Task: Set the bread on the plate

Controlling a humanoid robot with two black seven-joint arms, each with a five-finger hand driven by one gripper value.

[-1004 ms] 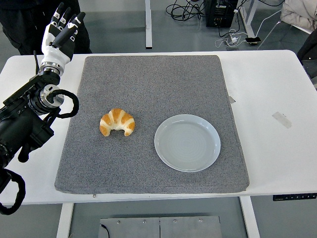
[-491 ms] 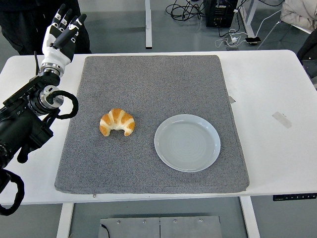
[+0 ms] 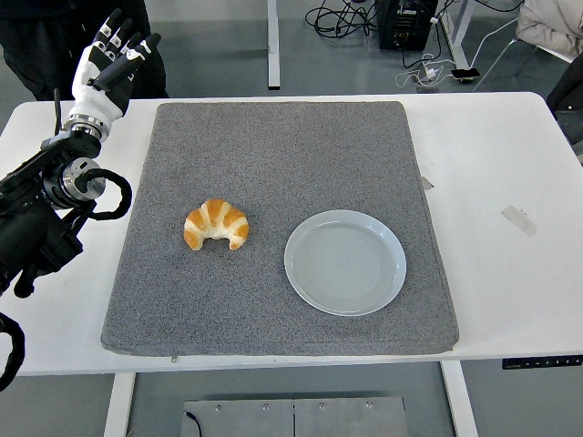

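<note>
Currently nothing is done: the bread (image 3: 216, 224) lies untouched on the grey mat (image 3: 273, 146), just left of the empty plate (image 3: 345, 262). Left hand (image 3: 102, 62) hovers at the bench's far-left corner, fingers spread, holding nothing; grasp and transfer remain.

Glossy smooth plate (image 3: 345, 262), rough matt felt-like mat (image 3: 273, 164), smooth white table (image 3: 492, 164).

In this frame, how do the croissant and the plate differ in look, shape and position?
The croissant is golden-brown with pale stripes; the plate is plain pale blue-grey. The croissant is a small curved crescent; the plate is a wider, flat circle and holds nothing. The croissant lies left of the plate, apart from it. Both rest on the grey mat, untouched; the left hand is raised near the mat's far left corner.
</note>
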